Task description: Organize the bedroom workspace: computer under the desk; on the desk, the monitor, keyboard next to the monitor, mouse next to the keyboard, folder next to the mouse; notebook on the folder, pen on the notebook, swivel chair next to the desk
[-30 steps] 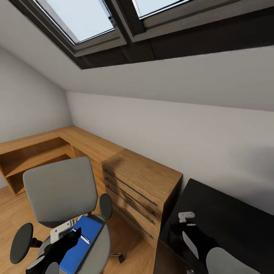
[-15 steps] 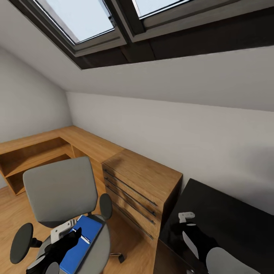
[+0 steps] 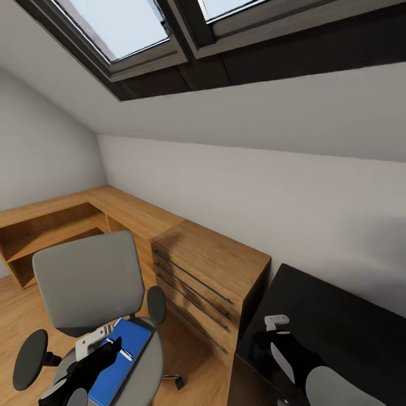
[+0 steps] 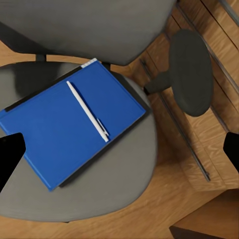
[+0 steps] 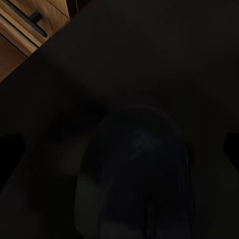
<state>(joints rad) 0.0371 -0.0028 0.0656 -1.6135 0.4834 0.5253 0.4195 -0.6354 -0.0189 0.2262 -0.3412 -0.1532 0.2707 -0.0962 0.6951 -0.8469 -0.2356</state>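
Observation:
The grey swivel chair (image 3: 90, 282) stands at the lower left with the blue folder (image 3: 132, 338) flat on its seat (image 4: 124, 184). A white pen (image 4: 88, 112) lies on the folder (image 4: 55, 134). My left gripper (image 3: 110, 348) hovers open above the folder, its fingers spread wide in the left wrist view (image 4: 119, 154). My right gripper (image 3: 275, 334) hangs open over the black desk (image 3: 338, 316). Under it, the dark oval mouse (image 5: 139, 174) rests on the desk top (image 5: 124, 50), between the spread fingers. The computer, monitor, keyboard and notebook are out of view.
A light-wood dresser (image 3: 214, 265) with long bar handles stands between chair and desk, its corner (image 5: 30, 20) close to my right gripper. The chair's black armrest (image 4: 191, 69) sits beside the dresser. A low wooden shelf unit (image 3: 51, 225) runs along the left wall under sloping skylights.
The head view has shifted very slightly; both arms, the folder and the pen stay where they were.

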